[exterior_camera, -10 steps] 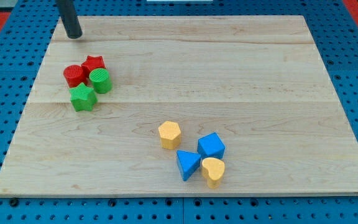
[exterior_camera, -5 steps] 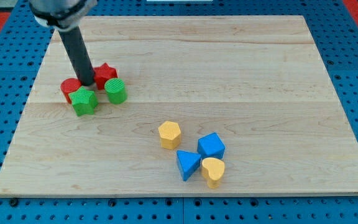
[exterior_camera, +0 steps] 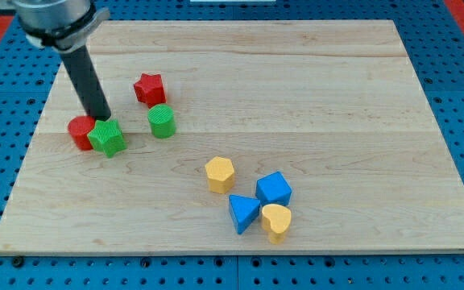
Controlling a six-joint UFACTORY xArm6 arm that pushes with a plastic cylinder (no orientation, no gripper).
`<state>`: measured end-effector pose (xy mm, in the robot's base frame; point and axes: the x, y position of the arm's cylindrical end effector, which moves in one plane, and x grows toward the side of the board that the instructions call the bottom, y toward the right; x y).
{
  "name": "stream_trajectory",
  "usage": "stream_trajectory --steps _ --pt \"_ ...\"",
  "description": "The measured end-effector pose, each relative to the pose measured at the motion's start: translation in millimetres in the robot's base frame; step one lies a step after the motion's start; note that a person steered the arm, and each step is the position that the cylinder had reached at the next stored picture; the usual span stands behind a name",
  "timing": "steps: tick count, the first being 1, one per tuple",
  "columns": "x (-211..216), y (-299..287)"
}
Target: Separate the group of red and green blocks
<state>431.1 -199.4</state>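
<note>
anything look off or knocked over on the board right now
Nothing stands out. All blocks sit flat on the wooden board, none tipped or off the edge. My tip rests against the green star, which touches the red cylinder. The red star and green cylinder lie apart to the view's right.

On the desk (exterior_camera: 337, 97), my tip (exterior_camera: 101, 118), the tool's lower end, stands just above the touching red cylinder (exterior_camera: 79, 132) and green star (exterior_camera: 108, 138). To its right the red star (exterior_camera: 148, 88) and green cylinder (exterior_camera: 162, 121) lie apart. Well off, lower right, cluster the yellow hexagon (exterior_camera: 219, 174), blue cube (exterior_camera: 274, 189), blue triangle (exterior_camera: 243, 213) and yellow heart (exterior_camera: 277, 221).
</note>
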Motion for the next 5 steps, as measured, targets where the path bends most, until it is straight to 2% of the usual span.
stream_trajectory --steps 2,4,5 --pt "56 -10" --pt "55 3" --pt "118 28"
